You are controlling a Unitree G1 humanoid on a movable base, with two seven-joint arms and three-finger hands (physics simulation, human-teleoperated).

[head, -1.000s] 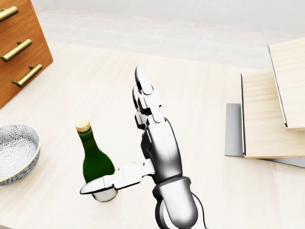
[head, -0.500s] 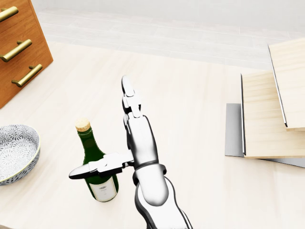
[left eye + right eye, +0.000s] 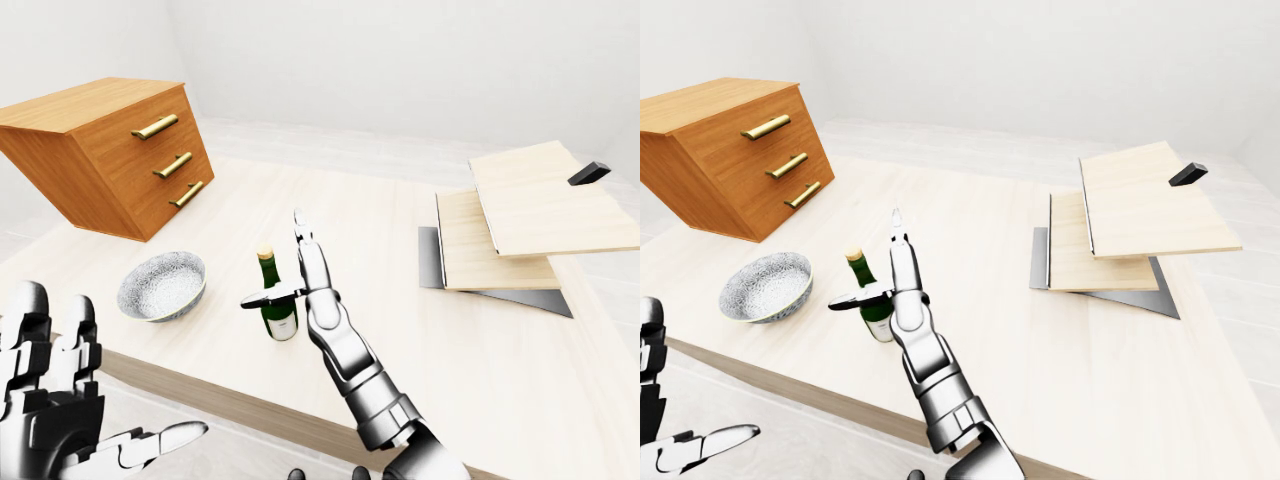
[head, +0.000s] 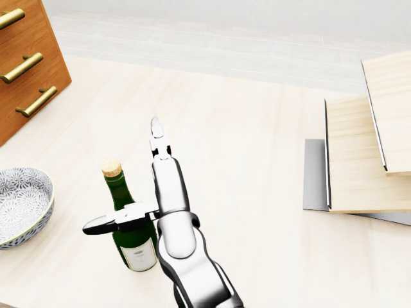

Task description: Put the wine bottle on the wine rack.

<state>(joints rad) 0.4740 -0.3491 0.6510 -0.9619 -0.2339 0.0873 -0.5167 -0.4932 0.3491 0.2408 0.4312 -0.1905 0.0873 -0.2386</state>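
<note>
Left-eye view puts your left hand (image 3: 60, 420) lowest at the left, below the table edge, fingers spread and empty. Your right hand (image 4: 157, 199) stands just right of the bottle (image 4: 131, 228), fingers straight, thumb crossing the glass, not closed round it. That bottle stands upright on the table (image 4: 257, 167), beside the bowl (image 3: 162, 286). Farther right sits the rack (image 3: 510, 225); top left, the drawers (image 3: 115, 155).
</note>
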